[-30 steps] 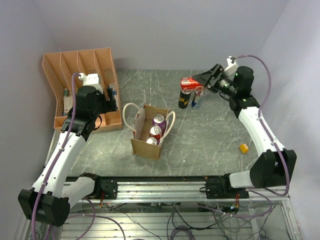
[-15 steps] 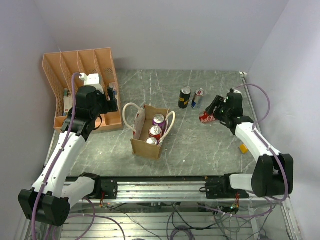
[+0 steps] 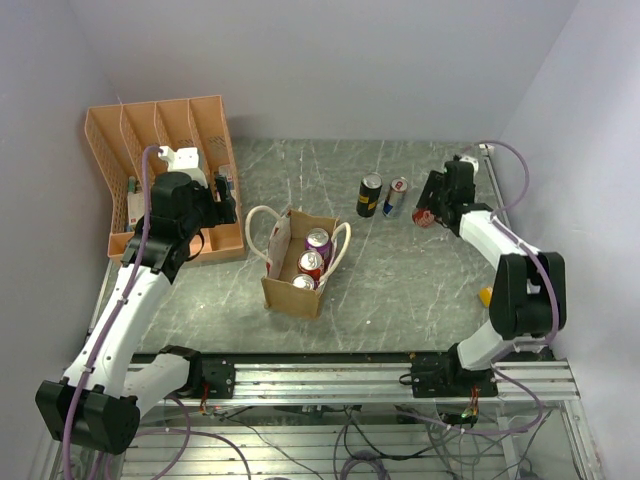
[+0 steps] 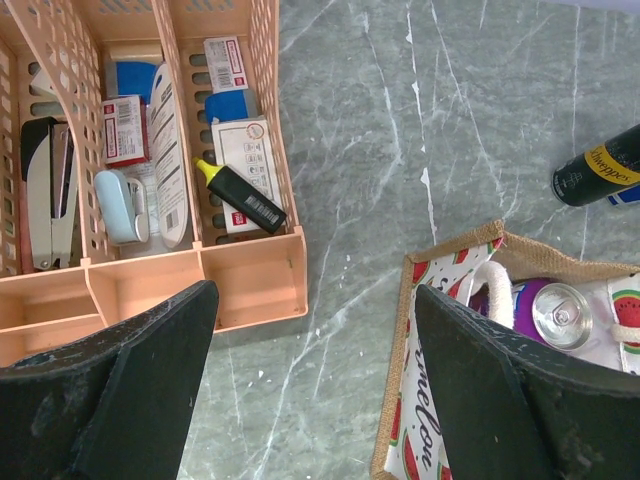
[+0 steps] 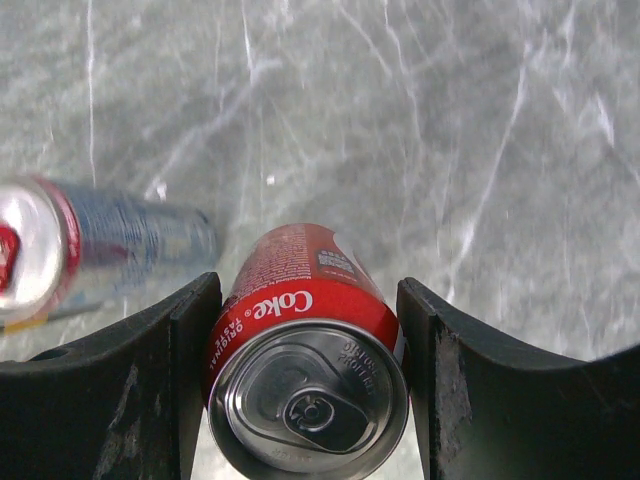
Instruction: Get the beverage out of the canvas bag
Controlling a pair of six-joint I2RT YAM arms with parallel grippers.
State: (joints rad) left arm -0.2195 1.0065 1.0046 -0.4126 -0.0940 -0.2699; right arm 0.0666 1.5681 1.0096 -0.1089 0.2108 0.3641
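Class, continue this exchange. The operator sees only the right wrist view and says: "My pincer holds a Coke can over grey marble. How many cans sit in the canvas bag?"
Observer: Three show in the canvas bag: a purple can, a red can and a third can nearest the arms.
Operator: Where is the left pincer?
Observer: The left pincer is open, above the table between the orange file rack and the bag.
Operator: What stands beside the blurred blue can on my left?
Observer: A black Schweppes can, upright on the table, just left of it in the top view.
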